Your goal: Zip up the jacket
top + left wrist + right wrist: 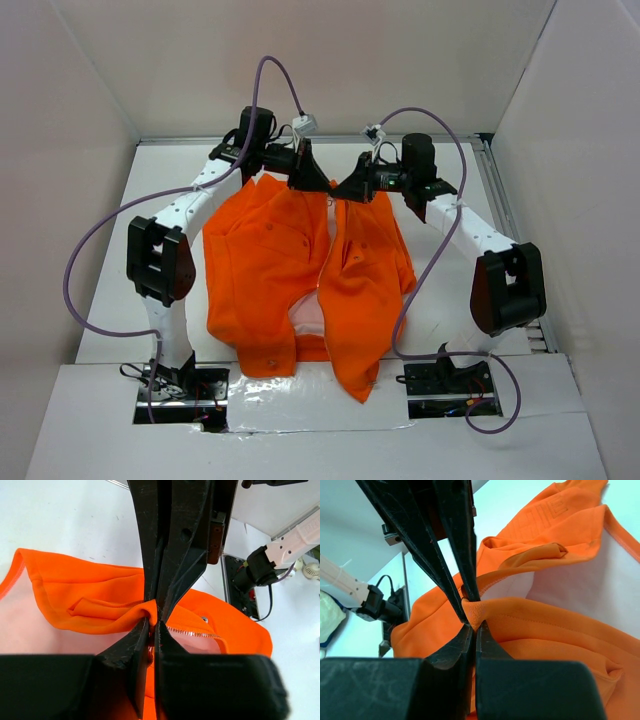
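The left tool (307,178) is clamped tight on the far edge of the orange jacket (262,270); the jacket lies unzipped on the white tabletop (450,300); the right tool (352,188) pinches the other panel's far edge.

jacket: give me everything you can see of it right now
Bright orange fabric jacket, soft and rumpled, lying on the white table between the arms. Front unzipped: two panels apart, pale lining showing, light zipper teeth exposed, small snaps. At its far edge the left gripper and right gripper each have fingers shut on a pinched fold.
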Robot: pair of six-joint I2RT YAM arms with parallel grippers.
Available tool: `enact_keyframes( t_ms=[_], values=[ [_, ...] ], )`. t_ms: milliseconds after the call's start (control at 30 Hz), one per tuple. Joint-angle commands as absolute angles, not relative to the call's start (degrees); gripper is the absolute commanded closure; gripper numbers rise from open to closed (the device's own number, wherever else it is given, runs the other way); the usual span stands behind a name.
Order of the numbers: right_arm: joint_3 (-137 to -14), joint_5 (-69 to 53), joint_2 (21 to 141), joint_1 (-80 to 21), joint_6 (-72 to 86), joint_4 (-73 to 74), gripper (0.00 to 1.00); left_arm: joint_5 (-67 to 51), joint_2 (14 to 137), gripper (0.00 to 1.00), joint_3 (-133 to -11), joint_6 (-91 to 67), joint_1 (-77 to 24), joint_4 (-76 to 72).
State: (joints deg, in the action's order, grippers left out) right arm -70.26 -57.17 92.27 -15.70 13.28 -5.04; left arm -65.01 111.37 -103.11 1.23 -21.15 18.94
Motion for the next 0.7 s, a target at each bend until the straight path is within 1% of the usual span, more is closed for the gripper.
enact_keyframes(
  t_ms=[0,67,100,133,267,333,433,567,633,667],
  values=[
    [-71.72,-57.22,89.73,-16.61,11.69,-7.21,1.0,-64.34,110.83,0.84,-102.48,1.15,-21.62,17.41],
    [-72.16,-57.22,90.0,-16.87,11.51,-6.42,1.0,-65.64,110.57,0.88,-102.39,0.88,-21.62,16.44],
    [-72.25,-57.13,90.26,-16.87,11.34,-6.16,1.0,-65.74,110.31,0.93,-102.31,0.62,-21.62,16.17],
    [-72.33,-56.95,90.18,-16.88,10.99,-5.8,1.0,-66.09,110.13,1.0,-102.3,0.44,-21.62,16.0],
    [-72.6,-55.63,90.0,-16.88,10.02,-4.66,1.0,-67.06,109.42,1.0,-100.99,0.79,-21.62,15.29],
    [-74.0,-55.28,90.52,-16.88,8.53,-1.87,0.81,-66.54,108.64,1.0,-99.76,-2.43,-21.27,13.37],
    [-75.49,-54.67,90.79,-16.88,7.47,1.04,0.77,-65.13,106.79,1.0,-98.44,-7.1,-20.22,10.03],
    [-77.16,-55.45,90.88,-16.17,5.63,3.77,0.77,-64.43,102.93,1.0,-94.84,-10.72,-18.81,4.93],
    [-77.78,-56.42,91.05,-16.08,5.54,4.48,0.72,-62.85,102.22,1.0,-94.31,-11.42,-18.72,4.4],
    [-78.74,-57.3,91.32,-16.08,4.49,5.18,0.67,-62.41,102.13,1.0,-94.83,-12.3,-18.72,4.92]
  ],
)
